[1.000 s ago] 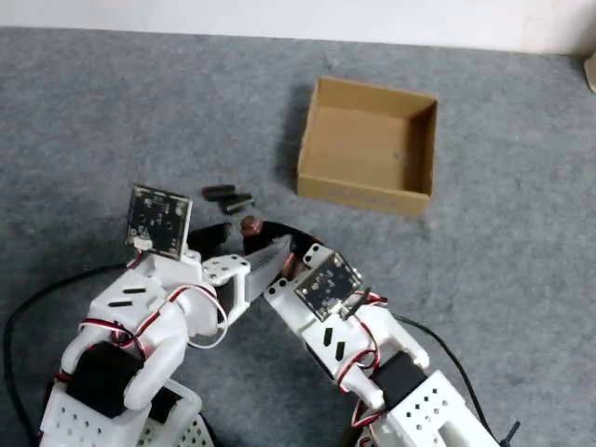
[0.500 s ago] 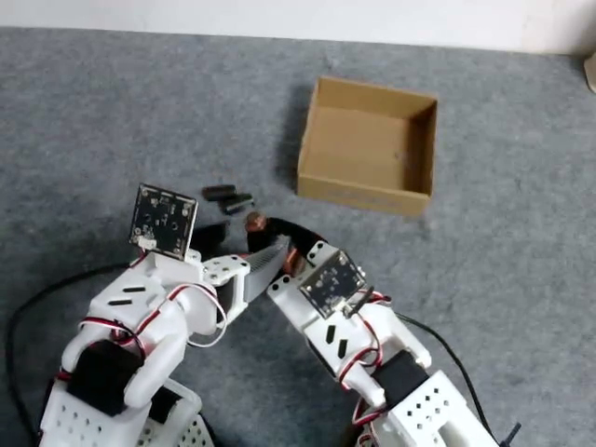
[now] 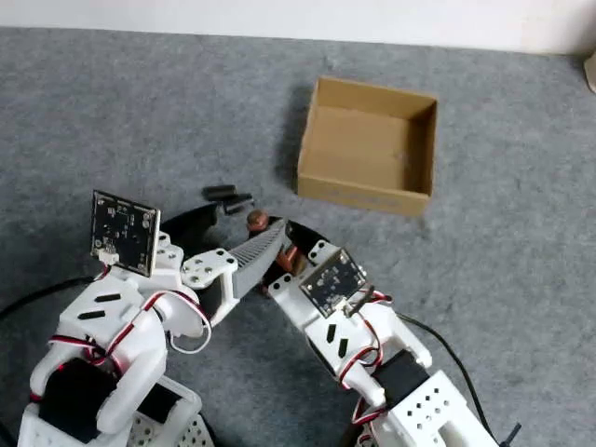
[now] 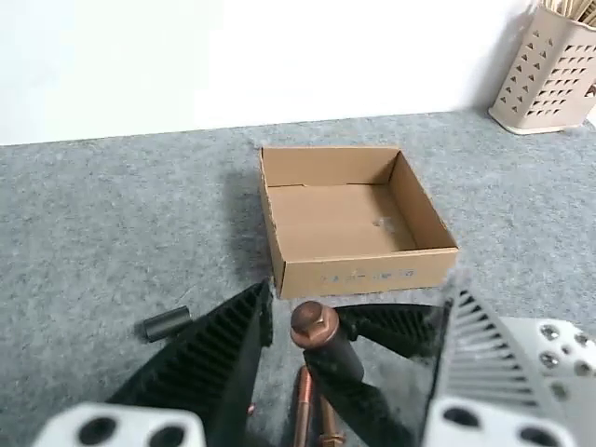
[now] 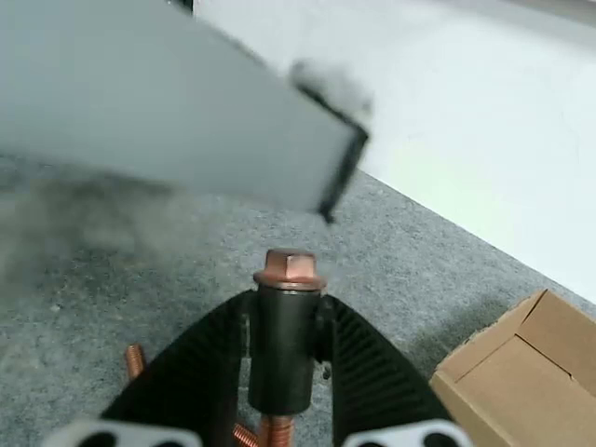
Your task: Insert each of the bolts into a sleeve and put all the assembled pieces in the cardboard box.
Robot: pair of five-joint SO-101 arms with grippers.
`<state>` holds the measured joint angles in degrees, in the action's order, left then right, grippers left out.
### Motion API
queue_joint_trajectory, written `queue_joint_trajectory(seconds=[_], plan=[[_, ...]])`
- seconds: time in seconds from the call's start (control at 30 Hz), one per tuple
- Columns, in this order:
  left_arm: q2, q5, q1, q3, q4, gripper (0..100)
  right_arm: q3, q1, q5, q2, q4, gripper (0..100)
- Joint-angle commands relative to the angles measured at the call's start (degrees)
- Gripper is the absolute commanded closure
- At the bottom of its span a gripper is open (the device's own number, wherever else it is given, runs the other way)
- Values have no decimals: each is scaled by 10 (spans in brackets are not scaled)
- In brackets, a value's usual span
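- Looking down from the high view, I see the right hand (image 3: 284,240) clamped on the piece topped by a copper bolt (image 3: 257,221). It sits on the near side of the cardboard box (image 3: 368,144). The left hand (image 3: 247,220) is spread wide on either side of it. Two loose sleeves (image 3: 229,196) lie just beside them on the grey felt worktop (image 3: 112,112).
- From the left wrist view, the bolt's hex head stands above a dark, smooth, round sleeve (image 4: 331,356), between my ribbed open jaws, which touch neither. A spare bolt (image 4: 303,405) lies underneath, threaded and copper-coloured. The box beyond is plain brown card with thin walls and an open top. I judge it light enough to slide if I nudge it.
- From the right wrist view, the black fingers (image 5: 363,372) pinch the sleeve mid-body. The flanged head rests on its top rim and the thread pokes out below.
- Handling, as I judge it:
  - Both parts are rigid metal or hard plastic, small and dense for their size, and not fragile.
  - The sleeve's slick round wall could roll or twist in a pinch, so I'd grip it across the middle with the ribbed pads.
  - The bolt looks merely dropped in, so I'd keep the head uppermost or it may slide out.
  - The felt should stop a dropped part rolling far.
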<state>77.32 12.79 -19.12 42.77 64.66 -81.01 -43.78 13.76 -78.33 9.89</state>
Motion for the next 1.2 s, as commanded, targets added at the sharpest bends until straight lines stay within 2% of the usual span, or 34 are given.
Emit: queue_joint_trajectory(seconds=[0.0, 0.1, 0.17, 0.27, 0.37, 0.53, 0.7, 0.8, 0.87, 1.0, 1.17], plan=[[0, -11, 88, -24, 3, 723, 14, 11, 4, -7, -19, 993], [-5, -9, 197, -17, 0, 723, 14, 29, 4, -7, -17, 993], [-5, -7, 221, 4, -9, 723, 14, 46, 4, -6, -17, 993], [-6, -10, 226, 69, -53, 723, 14, 70, 4, -4, -15, 993], [-7, -12, 229, 153, -134, 723, 14, 95, -5, -3, -14, 994], [-7, -72, 229, 254, -244, 723, 44, 149, -18, -2, 53, 994], [-7, -73, 225, 313, -314, 729, 93, 190, -18, -1, 79, 994], [-7, -75, 226, 330, -340, 782, 97, 213, -17, 12, 80, 994], [-7, -75, 228, 334, -343, 801, 102, 233, -16, 51, 77, 994], [-7, -75, 229, 349, -353, 778, 196, 262, -16, 190, 80, 994], [-7, -91, 230, 397, -428, 779, 337, 291, -16, 390, 79, 994]])
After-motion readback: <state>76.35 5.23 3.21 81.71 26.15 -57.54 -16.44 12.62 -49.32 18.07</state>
